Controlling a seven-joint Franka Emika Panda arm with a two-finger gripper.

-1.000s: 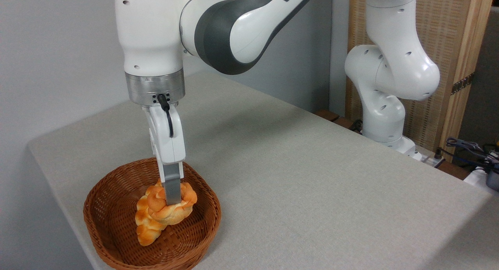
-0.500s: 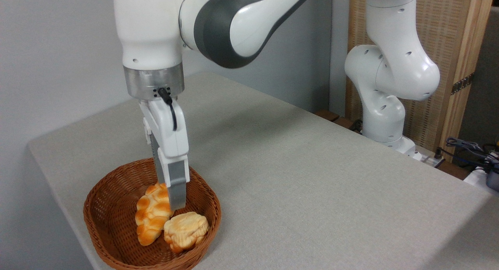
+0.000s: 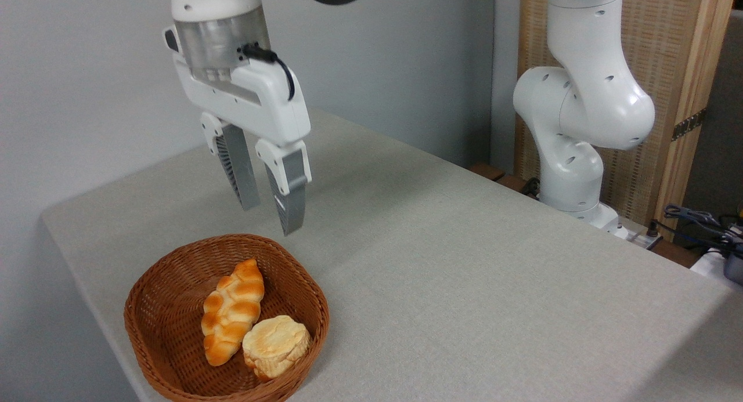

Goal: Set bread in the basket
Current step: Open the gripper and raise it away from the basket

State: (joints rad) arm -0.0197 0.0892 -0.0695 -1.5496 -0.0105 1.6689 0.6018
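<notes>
Seeing bun (image 3: pixel 275 345) upside-down in basket (image 3: pixel 152 286), loaf (image 3: pixel 231 311) at its 10 o'clock; my gripper (image 3: pixel 271 212) empty, fingers apart, above.

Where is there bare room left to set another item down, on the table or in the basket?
The table is bare from the basket rightward to the arm's base. In the basket, the back-left is free; the braided loaf and bun crowd its front-right. The open claw hangs above its rim.
</notes>
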